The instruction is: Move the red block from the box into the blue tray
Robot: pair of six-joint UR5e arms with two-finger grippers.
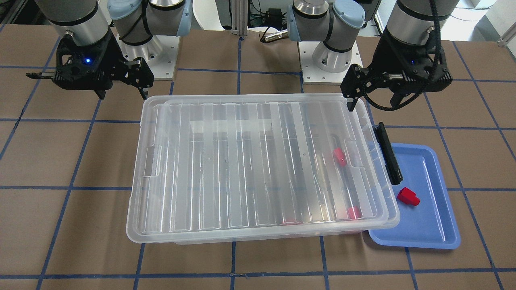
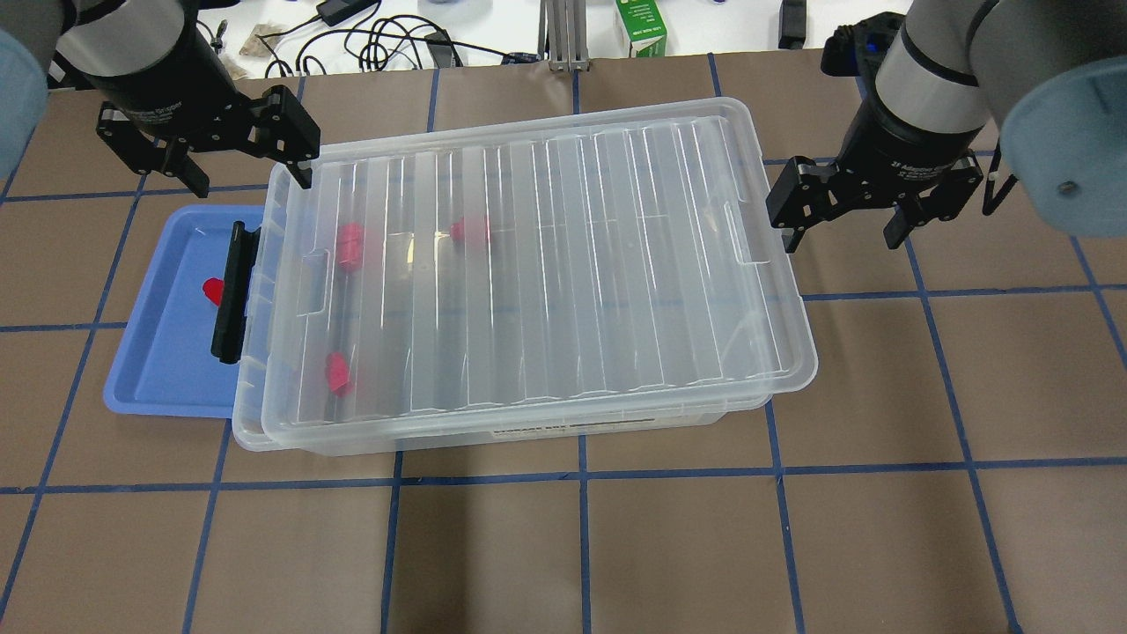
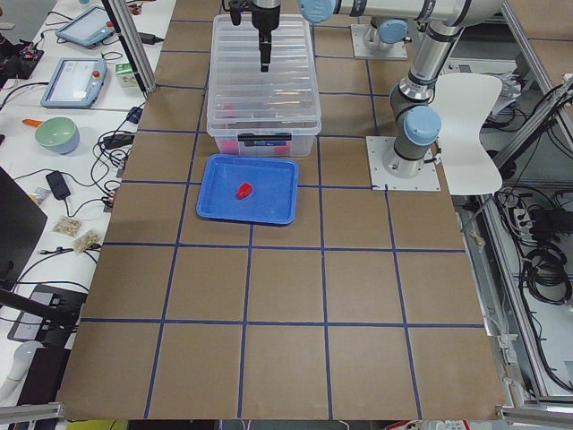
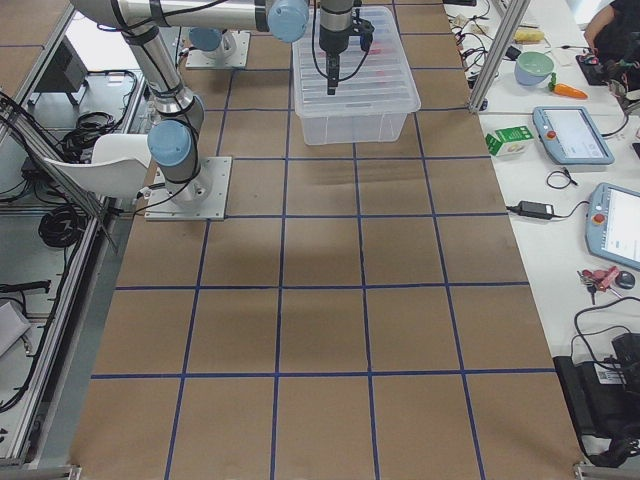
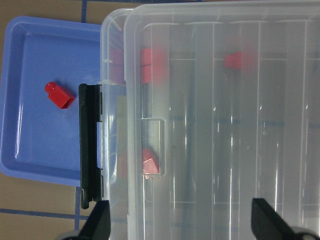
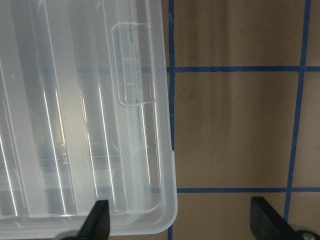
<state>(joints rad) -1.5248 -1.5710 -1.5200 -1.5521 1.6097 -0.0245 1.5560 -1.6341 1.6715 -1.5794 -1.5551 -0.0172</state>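
Red block (image 1: 408, 197) lies on the floor of the blue tray (image 1: 427, 225), below the left gripper (image 1: 373, 105) and farther from the robot's base than it. Left gripper hangs over a corner of the box (image 1: 282, 238), at the end with the black latch bar (image 1: 389, 154). Its jaws are spread wide with nothing between them. Right gripper (image 1: 122, 93) hangs off the opposite end of the box, likewise spread wide and empty. Ribbed lid (image 1: 225, 133) sits on the box. Three more red blocks (image 1: 339, 157) show through it, all toward the left gripper's end.

Overhead: tray lies just beside the latch end, below the left gripper, its near edge hidden by the lid's overhang. Right gripper sits beyond the far short edge, over brown table (image 2: 880, 370).

Side views: grippers too small to judge. Block sits alone, mid-tray.

Left wrist: both fingertips (image 5: 100, 222) frame the lid. Block lies outside the left-hand one, past the latch bar, in the tray.

Right wrist: fingertips (image 6: 97, 220) straddle the box corner and table, gripping nothing.
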